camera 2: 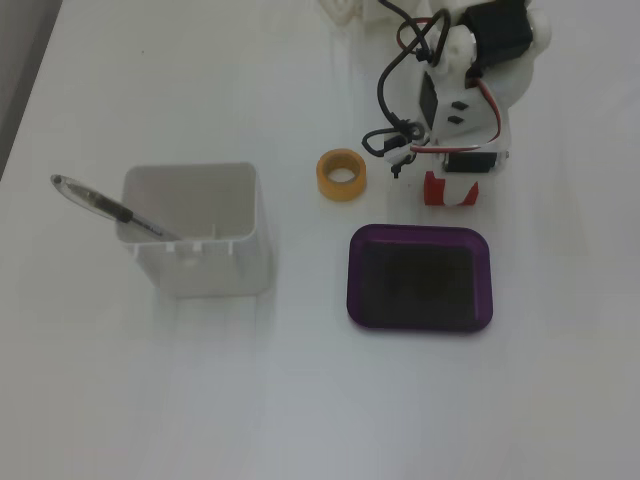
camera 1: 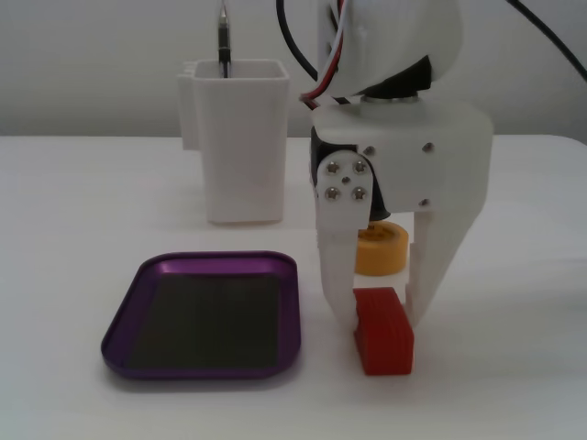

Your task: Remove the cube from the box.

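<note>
The red cube [camera 1: 385,341] stands on the white table just right of the purple box [camera 1: 291,312], outside it. The box is empty and its dark grey bottom shows. My gripper [camera 1: 381,316] points straight down, and its two white fingers press against the cube's left and right sides. The cube's bottom appears to rest on the table. In the other fixed view the cube [camera 2: 434,188] peeks out red under the gripper [camera 2: 452,192], just beyond the box's far rim [camera 2: 420,232].
A yellow tape roll [camera 1: 381,247] lies right behind the gripper; it also shows beside the arm [camera 2: 341,174]. A tall white square container [camera 1: 243,147] holding a pen [camera 1: 223,37] stands beyond the box [camera 2: 200,250].
</note>
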Robot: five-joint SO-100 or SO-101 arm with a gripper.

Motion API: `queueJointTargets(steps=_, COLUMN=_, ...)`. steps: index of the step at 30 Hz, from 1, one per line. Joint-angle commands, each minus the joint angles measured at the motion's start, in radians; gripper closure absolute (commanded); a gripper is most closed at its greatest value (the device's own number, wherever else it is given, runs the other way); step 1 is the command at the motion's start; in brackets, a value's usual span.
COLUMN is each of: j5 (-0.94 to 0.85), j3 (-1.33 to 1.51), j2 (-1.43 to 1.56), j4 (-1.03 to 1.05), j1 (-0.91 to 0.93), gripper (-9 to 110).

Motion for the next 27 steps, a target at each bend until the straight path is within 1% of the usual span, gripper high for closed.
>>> queueJointTargets(steps=1, j5=-0.020, j3=-0.051, j2=0.138, j4=0.075, j1=-0.003, gripper=85)
queueJointTargets(steps=4, j5=-0.025, j3=-0.054, j2=0.198, j4=0.115, j1=-0.003, gripper=81)
queueJointTargets(steps=18, j5=-0.026, j3=-0.035, j2=0.643, j4=0.187, j1=0.009, gripper=81)
queueJointTargets(steps=23, j5=-0.025, j3=0.063, j2=0.818, j4=0.196, j1=0.086, gripper=81)
queueJointTargets(steps=27, j5=-0.025, j3=0.209, j2=0.950, j4=0.193, j1=0.140, gripper=81)
